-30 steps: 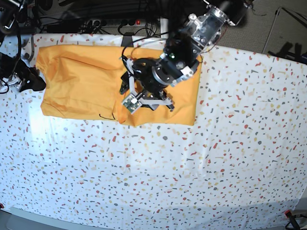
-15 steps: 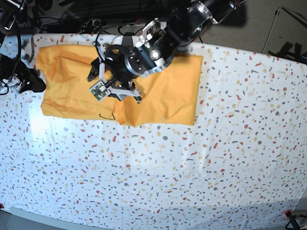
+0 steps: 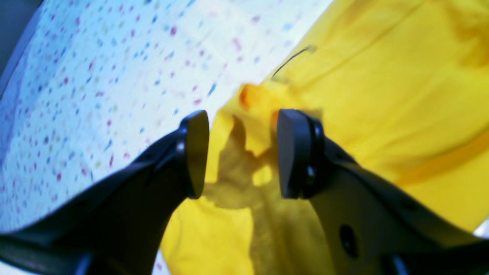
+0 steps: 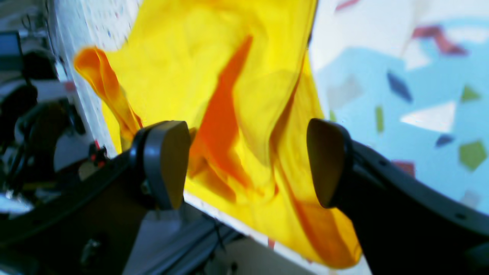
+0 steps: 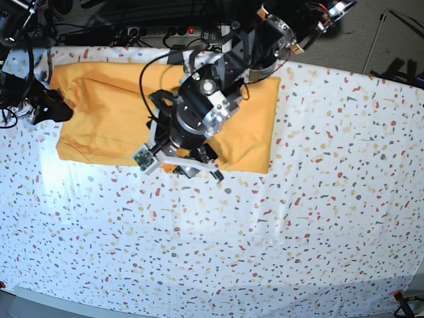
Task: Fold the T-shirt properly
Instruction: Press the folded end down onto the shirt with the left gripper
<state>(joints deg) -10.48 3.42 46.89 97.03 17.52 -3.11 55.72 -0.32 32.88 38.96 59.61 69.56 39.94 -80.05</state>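
The T-shirt (image 5: 106, 119) lies as a mustard-yellow rectangle at the far left of the table. My left gripper (image 5: 173, 165) hangs over its near edge. In the left wrist view this gripper (image 3: 242, 152) is open, and a small bunched fold of the T-shirt (image 3: 382, 95) sits between its fingers at the hem. My right gripper (image 5: 59, 109) is at the shirt's left end. In the right wrist view that gripper (image 4: 248, 164) is wide open around a rumpled corner of the T-shirt (image 4: 183, 68) by the table edge. Neither gripper grips cloth.
A white speckled tablecloth (image 5: 265, 238) covers the table. Cables and a power strip (image 5: 132, 32) run behind the far edge. A dark loose thread (image 3: 290, 61) lies at the shirt's hem. The left arm's body (image 5: 265, 40) reaches in over the shirt's right half.
The left arm swung left across the shirt, then came forward to its near edge. The right gripper edged slightly closer to the shirt's left end. Both grippers stayed open.
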